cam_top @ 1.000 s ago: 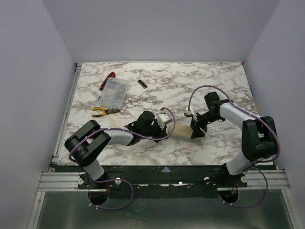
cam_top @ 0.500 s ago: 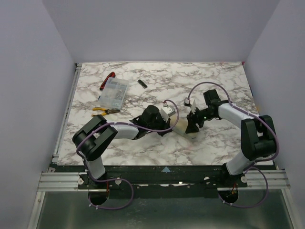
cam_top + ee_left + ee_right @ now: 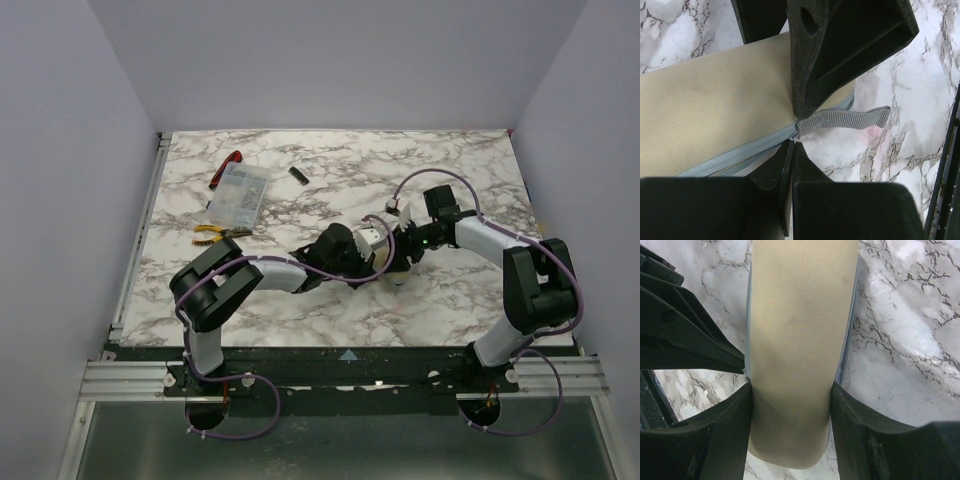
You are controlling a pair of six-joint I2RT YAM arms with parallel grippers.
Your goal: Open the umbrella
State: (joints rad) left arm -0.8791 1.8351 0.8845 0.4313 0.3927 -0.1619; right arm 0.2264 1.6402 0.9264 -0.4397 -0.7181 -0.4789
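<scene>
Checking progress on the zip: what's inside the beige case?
Nothing inside shows: the beige case covers its contents, and its zipper looks closed along the visible edge. The left gripper pinches the grey pull tab; the right gripper clamps the case.

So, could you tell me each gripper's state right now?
Left gripper: shut on the grey zip pull.
Right gripper: gripping the beige umbrella case.

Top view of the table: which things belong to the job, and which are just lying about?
Job: umbrella, folded, beige; its grey zip tab; left end effector, shut on the tab; right end effector, clamping the umbrella's sides.
Lying about: red-handled tool; clear plastic box; yellow-handled pliers; small black stick.
</scene>
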